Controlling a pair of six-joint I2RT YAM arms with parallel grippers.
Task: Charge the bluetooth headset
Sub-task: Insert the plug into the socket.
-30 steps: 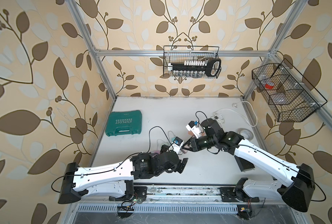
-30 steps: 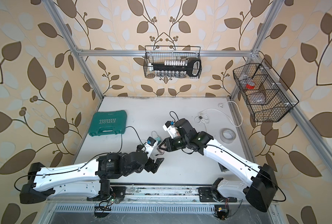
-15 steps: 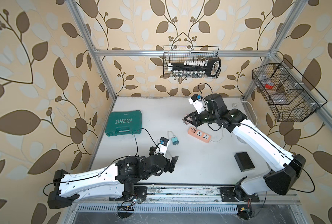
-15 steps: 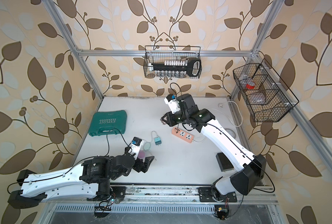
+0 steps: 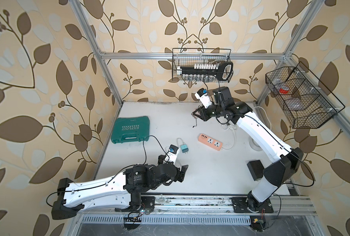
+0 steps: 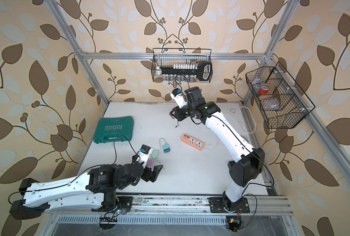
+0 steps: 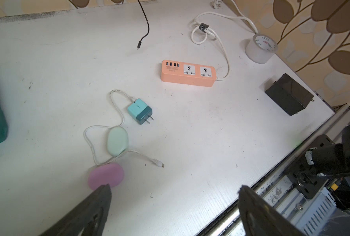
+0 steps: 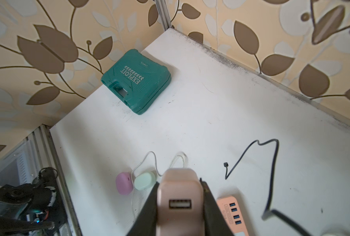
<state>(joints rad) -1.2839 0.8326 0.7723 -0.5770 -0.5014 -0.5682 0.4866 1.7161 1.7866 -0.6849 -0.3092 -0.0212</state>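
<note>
Left gripper (image 7: 175,189): jaws spread wide, empty, held well above the table.
Right gripper (image 8: 180,181): clamped on a pink USB adapter (image 8: 179,196), held off the table (image 7: 47,81).
Headset: possibly the pink case or the mint case (image 7: 116,141), neighbours on the table.

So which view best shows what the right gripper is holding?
The right wrist view: the pink USB adapter sits large in the right gripper, its port facing the camera. In both top views the adapter is a tiny sliver, mostly hidden by the gripper. The left wrist view misses it.
</note>
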